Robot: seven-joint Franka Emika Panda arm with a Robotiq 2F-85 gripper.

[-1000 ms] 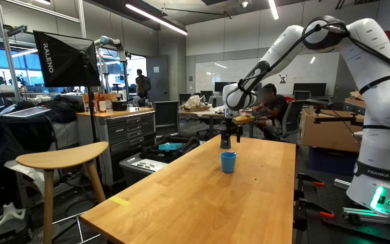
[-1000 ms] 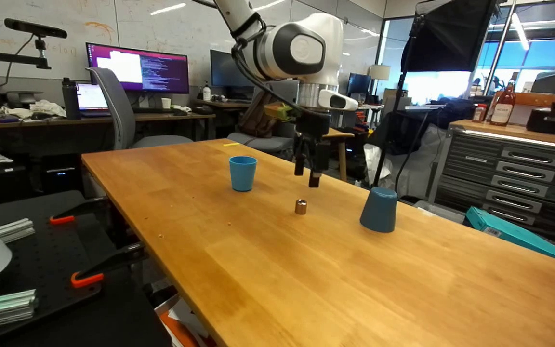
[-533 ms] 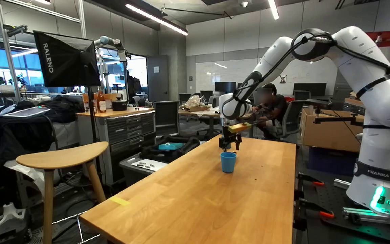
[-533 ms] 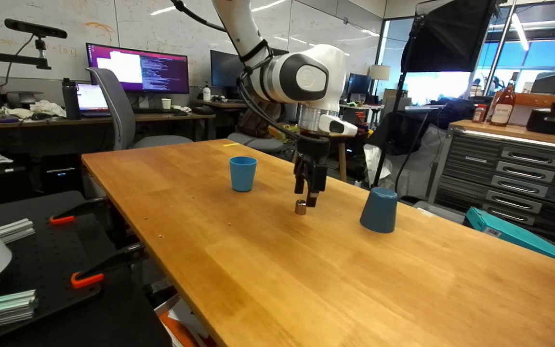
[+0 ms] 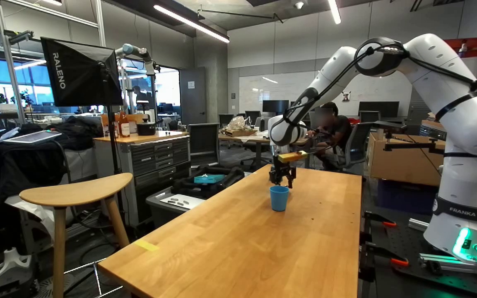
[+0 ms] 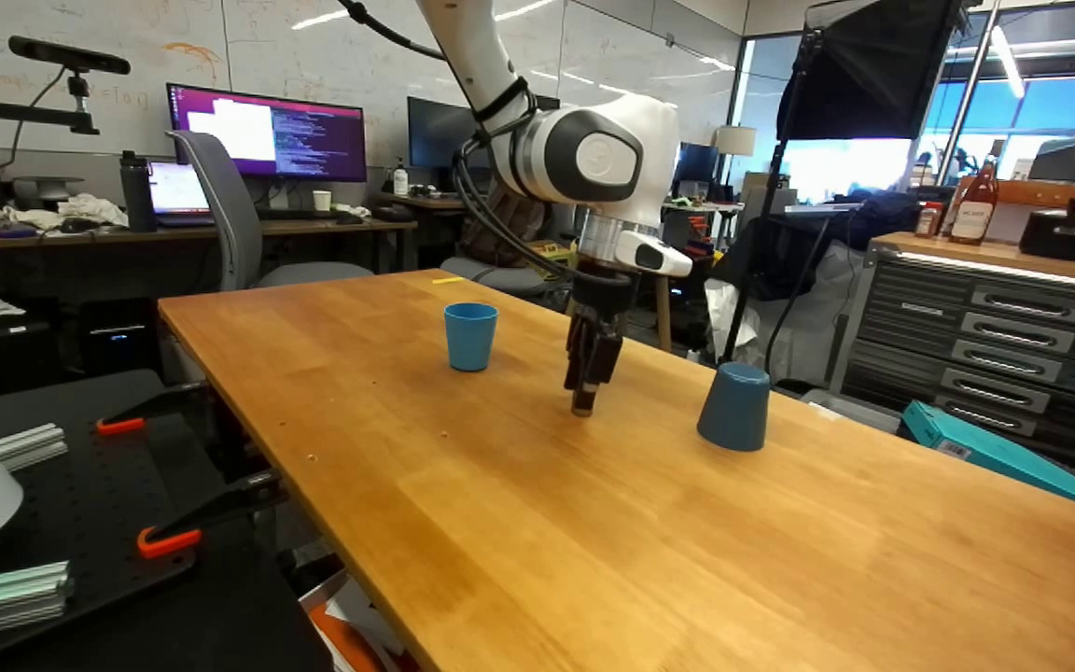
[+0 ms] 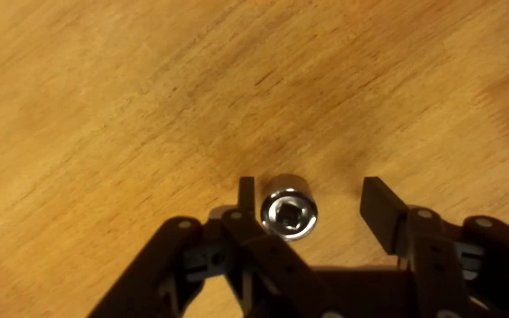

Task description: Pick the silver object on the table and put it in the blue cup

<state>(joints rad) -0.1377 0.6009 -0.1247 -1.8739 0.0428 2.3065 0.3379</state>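
Note:
The silver object is a small shiny metal socket [image 7: 289, 215] standing upright on the wooden table, with a square hole in its top. My gripper [image 7: 309, 196] is open and low over the table. The socket stands between the fingers in the wrist view, close to the left finger [image 7: 246, 194] and well apart from the right finger [image 7: 380, 212]. In an exterior view the gripper [image 6: 584, 397] hides all but the socket's lower end [image 6: 581, 412]. The bright-blue cup [image 6: 470, 338] stands upright, mouth up, apart from the gripper; it also shows in an exterior view [image 5: 279, 198].
A darker blue cup [image 6: 734, 408] stands upside down on the table [image 6: 519, 523], on the opposite side of the gripper from the bright-blue cup. Orange-tipped clamps [image 6: 169, 541] sit along the table edge on the robot's side. A wooden stool [image 5: 77, 190] stands beside the table.
My gripper has come down from above the table and moved over the socket, with its fingers now on either side of it. The socket and both cups have not moved.

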